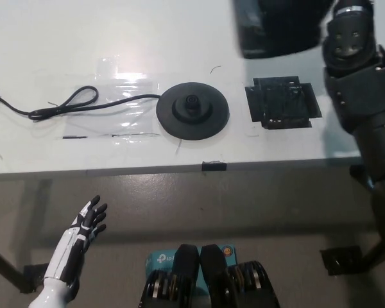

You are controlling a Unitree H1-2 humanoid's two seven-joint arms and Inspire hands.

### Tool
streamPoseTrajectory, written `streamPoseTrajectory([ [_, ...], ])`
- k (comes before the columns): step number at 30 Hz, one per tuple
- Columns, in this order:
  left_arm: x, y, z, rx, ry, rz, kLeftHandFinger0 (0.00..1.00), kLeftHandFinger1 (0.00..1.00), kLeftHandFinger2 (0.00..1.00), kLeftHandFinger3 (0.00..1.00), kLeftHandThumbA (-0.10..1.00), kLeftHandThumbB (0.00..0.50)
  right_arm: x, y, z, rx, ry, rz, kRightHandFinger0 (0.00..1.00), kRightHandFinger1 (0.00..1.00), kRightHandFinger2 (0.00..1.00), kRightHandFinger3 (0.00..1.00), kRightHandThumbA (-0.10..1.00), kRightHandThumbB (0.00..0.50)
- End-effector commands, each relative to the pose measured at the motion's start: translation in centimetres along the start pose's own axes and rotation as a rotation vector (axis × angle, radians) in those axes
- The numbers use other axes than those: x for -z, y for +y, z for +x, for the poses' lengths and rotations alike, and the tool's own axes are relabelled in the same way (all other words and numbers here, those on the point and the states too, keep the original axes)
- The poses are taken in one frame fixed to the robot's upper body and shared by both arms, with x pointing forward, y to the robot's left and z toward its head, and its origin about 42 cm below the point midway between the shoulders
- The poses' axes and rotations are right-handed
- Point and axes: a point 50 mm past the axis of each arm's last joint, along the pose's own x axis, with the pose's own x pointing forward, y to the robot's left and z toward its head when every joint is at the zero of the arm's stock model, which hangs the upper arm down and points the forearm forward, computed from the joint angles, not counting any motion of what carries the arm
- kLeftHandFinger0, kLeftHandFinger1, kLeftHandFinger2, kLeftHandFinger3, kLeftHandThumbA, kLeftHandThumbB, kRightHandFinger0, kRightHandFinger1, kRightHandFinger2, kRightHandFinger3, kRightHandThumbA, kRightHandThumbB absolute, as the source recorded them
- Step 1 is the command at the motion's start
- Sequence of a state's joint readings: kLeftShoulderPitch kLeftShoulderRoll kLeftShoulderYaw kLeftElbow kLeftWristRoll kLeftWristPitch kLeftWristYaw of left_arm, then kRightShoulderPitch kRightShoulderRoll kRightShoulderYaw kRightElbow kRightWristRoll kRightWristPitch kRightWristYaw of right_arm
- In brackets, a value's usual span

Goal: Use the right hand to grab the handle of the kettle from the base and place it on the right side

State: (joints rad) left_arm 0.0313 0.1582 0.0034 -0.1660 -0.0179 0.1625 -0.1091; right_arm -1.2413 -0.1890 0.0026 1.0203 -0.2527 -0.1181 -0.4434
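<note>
Kettle [279,29] hangs aloft above the black mat [283,103], right of its base [192,109]; my right hand is out of view, grip unconfirmed. White left hand [83,228] idles, fingers spread. Any slip tips it onto the table [51,51].

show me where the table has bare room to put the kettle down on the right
The bare patch lies right of the base, beyond the black square mat, under the black right arm. The kettle hangs above the mat's far side. Left of the base, the cord and clear film crowd the table.
</note>
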Motion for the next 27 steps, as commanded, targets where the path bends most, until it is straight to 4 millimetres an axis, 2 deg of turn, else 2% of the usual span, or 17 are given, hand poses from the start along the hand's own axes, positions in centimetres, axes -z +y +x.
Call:
streamPoseTrajectory([
  [1,-0.8,0.6,-0.4,0.000,-0.044,0.004,1.00,1.00,1.00,1.00,0.96,0.006,-4.4,-3.3,2.8,0.076,-0.138,0.105,0.00,0.14,0.56,0.62,-0.10,0.151],
  [4,-0.8,0.8,-0.5,-0.002,-0.042,0.002,1.00,1.00,1.00,1.00,0.97,0.001,-3.9,-3.4,2.7,0.080,-0.126,0.107,0.00,0.12,0.53,0.58,-0.10,0.145],
  [7,-0.8,0.8,-0.5,-0.003,-0.042,0.001,1.00,1.00,1.00,1.00,0.97,0.001,-3.8,-3.3,2.6,0.080,-0.126,0.108,0.00,0.12,0.54,0.58,-0.10,0.145],
  [8,-0.7,0.8,-0.7,-0.008,-0.037,-0.008,1.00,1.00,1.00,1.00,0.97,0.000,-3.0,-2.9,2.0,0.077,-0.121,0.105,0.00,0.13,0.55,0.59,-0.10,0.146],
  [10,-0.8,0.9,-0.7,-0.013,-0.034,-0.006,1.00,1.00,1.00,1.00,0.98,0.000,-2.2,-2.4,1.6,0.083,-0.109,0.099,0.00,0.11,0.51,0.55,-0.10,0.151],
  [12,-0.8,0.9,-0.7,-0.014,-0.034,-0.006,1.00,1.00,1.00,1.00,0.98,0.000,-2.2,-2.4,1.6,0.082,-0.110,0.100,0.00,0.10,0.50,0.54,-0.10,0.153],
  [13,-0.8,1.0,-0.7,-0.013,-0.034,-0.003,1.00,1.00,1.00,1.00,0.98,0.000,-1.4,-1.8,1.1,0.075,-0.087,0.106,0.00,0.10,0.50,0.53,-0.10,0.148],
  [17,-0.8,1.0,-0.6,-0.013,-0.034,-0.003,1.00,1.00,1.00,1.00,0.99,0.000,-1.3,-1.8,1.1,0.074,-0.085,0.107,0.00,0.10,0.50,0.52,-0.10,0.148],
  [18,-0.6,0.9,-0.8,-0.013,-0.030,-0.013,1.00,1.00,1.00,1.00,0.99,0.000,-0.2,-0.7,0.2,0.063,-0.071,0.102,0.00,0.09,0.46,0.51,-0.10,0.162],
  [19,-0.5,0.9,-0.8,-0.013,-0.029,-0.018,1.00,1.00,1.00,1.00,0.99,0.000,0.3,-0.2,-0.2,0.059,-0.065,0.100,0.00,0.04,0.41,0.48,-0.10,0.170],
  [20,-0.4,0.8,-1.0,-0.017,-0.025,-0.020,1.00,1.00,1.00,1.00,0.99,0.011,0.8,0.7,-0.9,0.032,-0.034,0.129,0.00,0.05,0.46,0.54,-0.10,0.143],
  [21,-0.4,0.8,-1.1,-0.020,-0.022,-0.020,1.00,1.00,1.00,1.00,0.99,0.009,0.9,1.1,-1.1,0.027,-0.037,0.141,0.00,0.07,0.52,0.56,-0.10,0.143],
  [24,-0.4,0.8,-1.1,-0.016,-0.026,-0.020,1.00,1.00,1.00,1.00,0.99,0.002,1.2,2.0,-1.8,0.032,-0.051,0.129,0.00,0.08,0.54,0.56,-0.10,0.150],
  [25,-0.3,0.8,-1.1,-0.016,-0.027,-0.018,1.00,1.00,1.00,1.00,0.99,0.003,1.3,2.1,-1.9,0.035,-0.054,0.127,0.00,0.09,0.54,0.53,-0.10,0.150],
  [26,-0.3,0.8,-1.1,-0.017,-0.027,-0.018,1.00,1.00,1.00,1.00,1.00,0.012,1.3,2.4,-2.0,0.046,-0.063,0.118,0.00,0.06,0.48,0.44,-0.10,0.158],
  [27,-0.3,0.9,-1.1,-0.018,-0.028,-0.018,1.00,1.00,1.00,1.00,1.00,0.013,1.3,2.4,-2.1,0.049,-0.065,0.116,0.00,0.05,0.45,0.40,-0.10,0.165],
])
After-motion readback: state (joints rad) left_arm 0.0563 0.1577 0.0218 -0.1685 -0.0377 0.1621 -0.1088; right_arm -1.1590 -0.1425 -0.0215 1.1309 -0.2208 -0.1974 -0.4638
